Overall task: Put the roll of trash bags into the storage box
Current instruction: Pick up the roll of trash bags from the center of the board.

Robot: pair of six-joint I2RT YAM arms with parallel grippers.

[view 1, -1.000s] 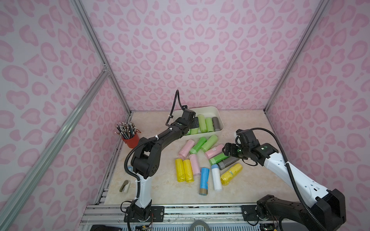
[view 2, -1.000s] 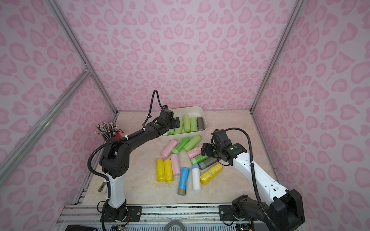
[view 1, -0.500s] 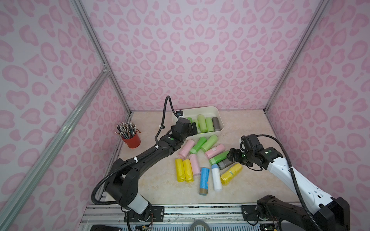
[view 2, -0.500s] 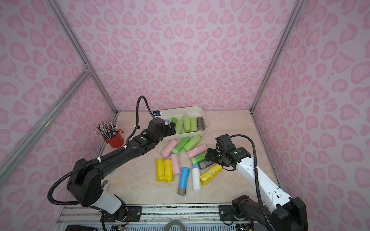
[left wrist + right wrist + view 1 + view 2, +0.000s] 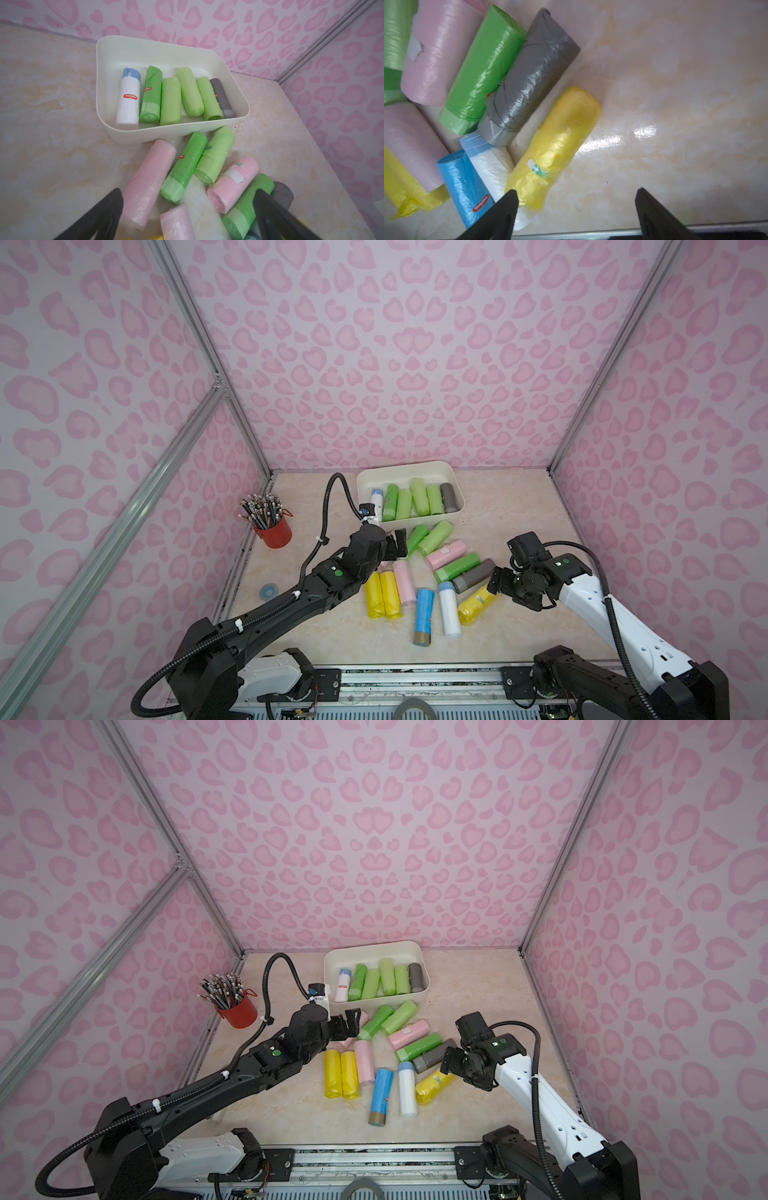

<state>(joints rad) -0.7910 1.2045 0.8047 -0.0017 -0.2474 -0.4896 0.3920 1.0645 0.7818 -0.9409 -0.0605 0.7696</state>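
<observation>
Currently both pincers are empty. Left gripper [image 5: 395, 544]: jaws wide, hovering over the 11 o'clock edge of the loose rolls [image 5: 404, 583], just short of the storage box [image 5: 417, 466]. The box sits at 12 o'clock and holds six rolls. Right gripper [image 5: 497, 580]: jaws wide, at the pile's 3 o'clock, beside the yellow roll [image 5: 560, 141].

Risks:
- Yellow roll lies just beside the white roll [image 5: 492, 164] and near the grey roll [image 5: 529, 79]. A descending finger could catch a neighbour and scatter the pile.
- Slick film: a pinched roll may squirt out or roll away.
- Both arms are near the pile, so they could collide if both reach in.
</observation>
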